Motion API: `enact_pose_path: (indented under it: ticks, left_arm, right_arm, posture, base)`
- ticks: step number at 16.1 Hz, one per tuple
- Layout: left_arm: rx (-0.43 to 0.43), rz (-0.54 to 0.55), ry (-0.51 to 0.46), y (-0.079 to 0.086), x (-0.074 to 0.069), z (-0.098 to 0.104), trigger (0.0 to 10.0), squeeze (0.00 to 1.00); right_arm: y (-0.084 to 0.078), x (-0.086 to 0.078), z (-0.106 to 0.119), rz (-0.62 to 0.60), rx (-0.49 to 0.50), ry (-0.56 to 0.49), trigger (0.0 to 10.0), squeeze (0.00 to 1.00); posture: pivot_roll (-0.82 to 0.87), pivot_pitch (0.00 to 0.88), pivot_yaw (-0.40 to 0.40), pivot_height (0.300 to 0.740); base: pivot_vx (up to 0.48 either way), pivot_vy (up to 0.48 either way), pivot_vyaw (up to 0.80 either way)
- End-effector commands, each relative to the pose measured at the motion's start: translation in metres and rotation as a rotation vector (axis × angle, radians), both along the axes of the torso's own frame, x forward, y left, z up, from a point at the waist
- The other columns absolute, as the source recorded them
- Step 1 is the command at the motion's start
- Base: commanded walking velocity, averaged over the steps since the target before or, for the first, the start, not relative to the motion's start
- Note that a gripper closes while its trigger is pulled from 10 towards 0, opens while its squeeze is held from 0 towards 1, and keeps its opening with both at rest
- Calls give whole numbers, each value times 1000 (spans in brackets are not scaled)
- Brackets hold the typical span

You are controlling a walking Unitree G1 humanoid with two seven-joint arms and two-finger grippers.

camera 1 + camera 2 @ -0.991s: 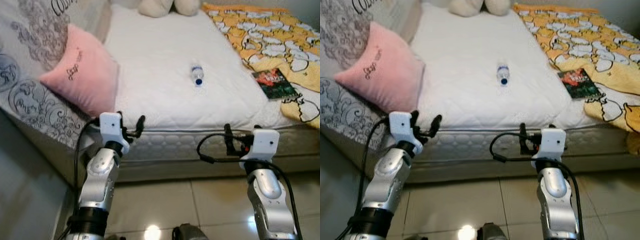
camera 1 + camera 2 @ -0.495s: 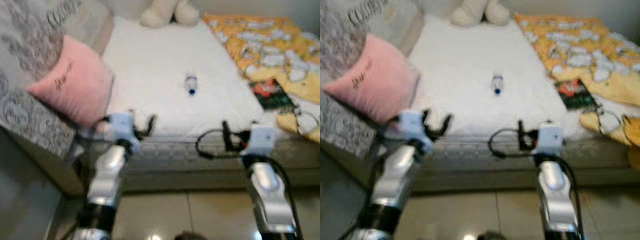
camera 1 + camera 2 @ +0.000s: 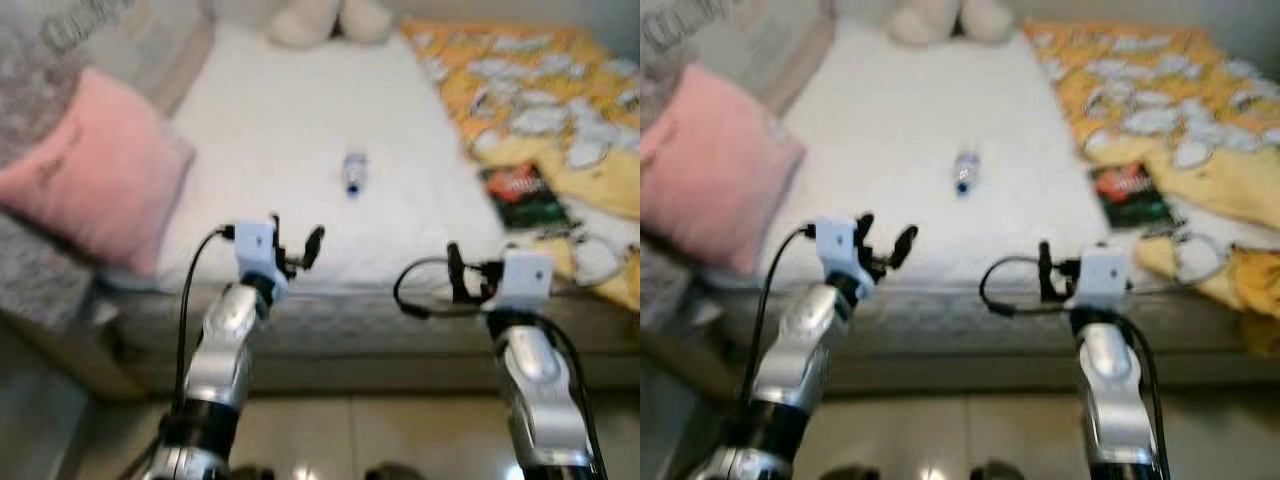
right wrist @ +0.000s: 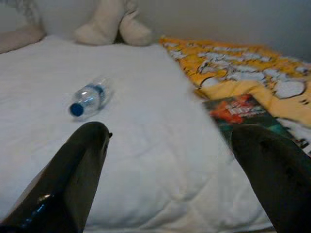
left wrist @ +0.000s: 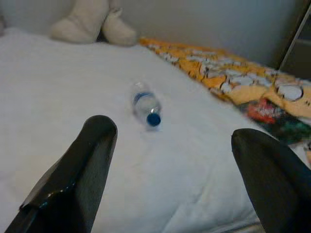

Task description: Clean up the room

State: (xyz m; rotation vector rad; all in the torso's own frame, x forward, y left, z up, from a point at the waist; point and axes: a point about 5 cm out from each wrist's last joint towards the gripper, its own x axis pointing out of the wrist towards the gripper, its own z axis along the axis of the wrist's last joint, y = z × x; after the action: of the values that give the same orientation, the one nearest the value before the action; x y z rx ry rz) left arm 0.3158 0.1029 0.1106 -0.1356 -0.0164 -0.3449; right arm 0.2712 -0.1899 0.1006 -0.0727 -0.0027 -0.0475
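Approaching the bed (image 3: 300,130), the robot held its left tool (image 3: 293,240) and right tool (image 4: 170,170) wide open and empty. A water bottle (image 3: 354,172) lay mid-mattress at the left tool's one o'clock, well apart. Reaching it looked the next step.

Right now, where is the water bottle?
The water bottle lies on its side mid-mattress, left of the book, ahead of both grippers.

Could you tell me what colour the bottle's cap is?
Blue; the bottle shows it best in the right wrist view.
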Motion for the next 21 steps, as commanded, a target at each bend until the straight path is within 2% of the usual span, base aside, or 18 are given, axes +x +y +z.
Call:
enact_pose_path:
  ticks: [1, 3, 4, 5, 7, 12, 14, 17, 21]
  left_arm:
    - [5, 40, 15, 11, 2, -3, 10000, 0]
    - [42, 70, 12, 14, 3, -4, 10000, 0]
    - [-16, 25, -5, 13, 2, 0, 10000, 0]
    - [-34, -18, -33, 9, 1, 5, 10000, 0]
    - [-24, -5, -60, 7, 2, 11, 10000, 0]
    - [-82, 124, 34, 22, 8, 0, 10000, 0]
    - [-43, 91, 21, 14, 7, 1, 10000, 0]
    - [-35, 65, 13, 7, 7, 2, 10000, 0]
    - [-39, 71, 20, 8, 6, 1, 10000, 0]
  right_arm:
    - [8, 0, 0, 21, 3, 2, 10000, 0]
    - [8, -1, -2, 24, 0, 8, 10000, 0]
    - [9, -1, -2, 27, 0, 10, 10000, 0]
    - [9, 0, -2, 28, -1, 10, 10000, 0]
    - [10, 0, -2, 31, -1, 10, 10000, 0]
    - [10, 1, -2, 32, 4, 12, 10000, 0]
    - [9, 1, -3, 22, 13, 19, 10000, 0]
    - [9, 0, -4, 22, 12, 23, 10000, 0]
    - [7, -2, -6, 15, 15, 28, 10000, 0]
  posture:
    - [-112, 0, 19, 699]
    - [-113, 0, 19, 699]
    - [-112, 0, 19, 699]
    - [-111, 0, 18, 699]
    - [-110, 0, 18, 699]
    - [-111, 0, 18, 699]
    - [-111, 0, 17, 699]
    - [-116, 0, 20, 699]
    - [-116, 0, 21, 699]
  base:
    - [401, -259, 0]
    - [0, 0, 0]
    - [0, 0, 0]
    - [442, 0, 0]
    - [444, 0, 0]
    - [446, 0, 0]
    - [446, 0, 0]
    - [450, 0, 0]
    - [451, 0, 0]
